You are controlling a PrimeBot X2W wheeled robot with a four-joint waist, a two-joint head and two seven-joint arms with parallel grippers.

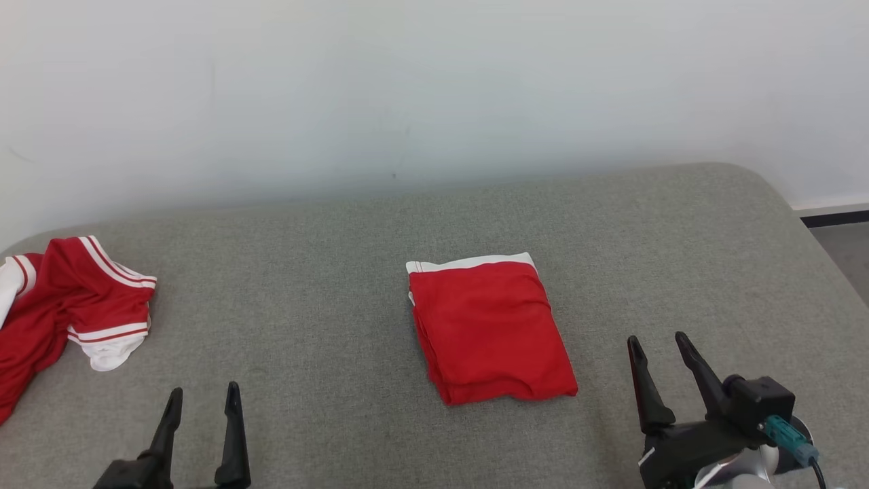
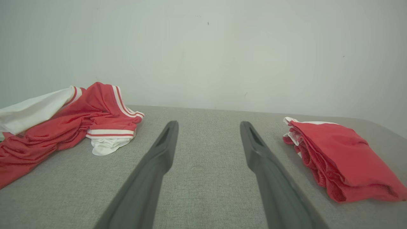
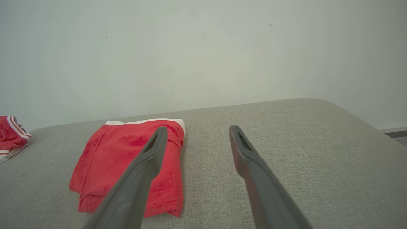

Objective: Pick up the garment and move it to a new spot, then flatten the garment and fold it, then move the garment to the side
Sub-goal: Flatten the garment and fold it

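Your left hand (image 1: 205, 388) and right hand (image 1: 657, 338) both stand spread and empty — between them on the grey table (image 1: 326, 272) lies the folded red garment (image 1: 492, 329), with a crumpled red-and-white garment (image 1: 61, 305) far left.

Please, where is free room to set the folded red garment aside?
Free: the wide patch between the crumpled red-and-white garment and the folded red garment; the grey padded surface from that folded garment to its rounded right edge. Crowded: the left end under the crumpled garment, and the near edge by the open left gripper and right gripper.
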